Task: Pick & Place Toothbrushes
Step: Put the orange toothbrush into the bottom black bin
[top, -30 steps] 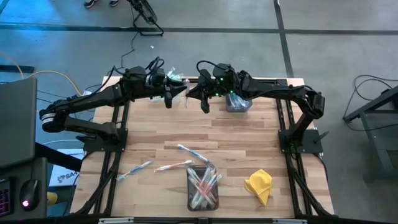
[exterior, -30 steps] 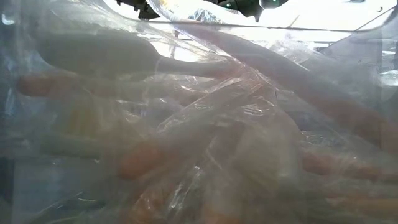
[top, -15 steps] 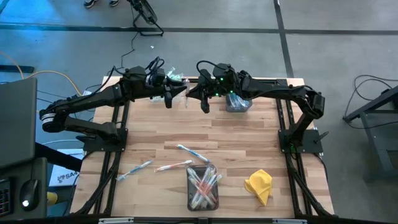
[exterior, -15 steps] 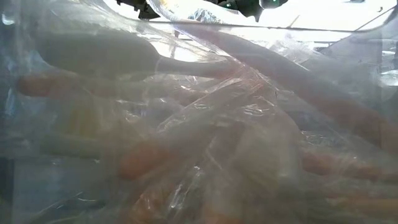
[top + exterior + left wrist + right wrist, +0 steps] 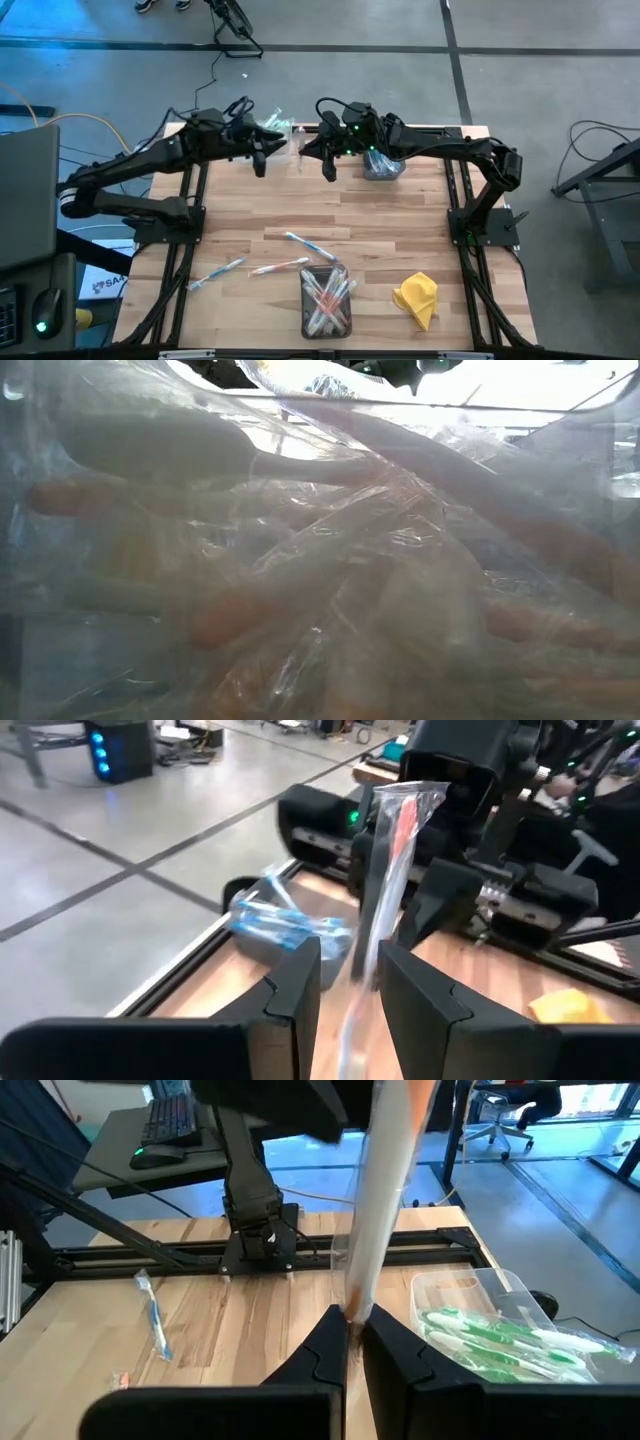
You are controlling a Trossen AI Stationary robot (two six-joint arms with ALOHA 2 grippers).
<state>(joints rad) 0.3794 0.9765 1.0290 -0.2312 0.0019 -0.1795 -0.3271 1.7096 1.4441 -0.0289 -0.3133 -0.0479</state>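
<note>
A wrapped toothbrush [image 5: 385, 1190] with a red accent stands up out of my right gripper [image 5: 352, 1330], which is shut on its lower end above the table's far middle [image 5: 328, 158]. My left gripper [image 5: 350, 985] is open, just to the left [image 5: 264, 152] at about the same height. The toothbrush [image 5: 388, 850] shows through the gap between its fingers, beyond their ends, and I see no touch. Three loose toothbrushes [image 5: 278, 267] lie flat on the wood near the front. My right gripper pinches the wrapped toothbrush's lower end [image 5: 354, 1302] between its two fingertips. The fingers reach out about level toward the table's left. The toothbrush rises from them, leaning a little, lifted clear of the table.
A bin [image 5: 325, 300] of several toothbrushes stands at the near edge and fills the low view [image 5: 320, 560]. A bin of blue ones [image 5: 500, 1330] sits under my right arm, and one of green ones [image 5: 285, 925] at the far left. A yellow cloth [image 5: 417, 298] lies near right.
My left gripper has drawn back toward the table's left edge, away from the toothbrush and my right gripper, rolling a little. Its finger gap looks unchanged. The toothbrush has stayed where it was in my right gripper.
</note>
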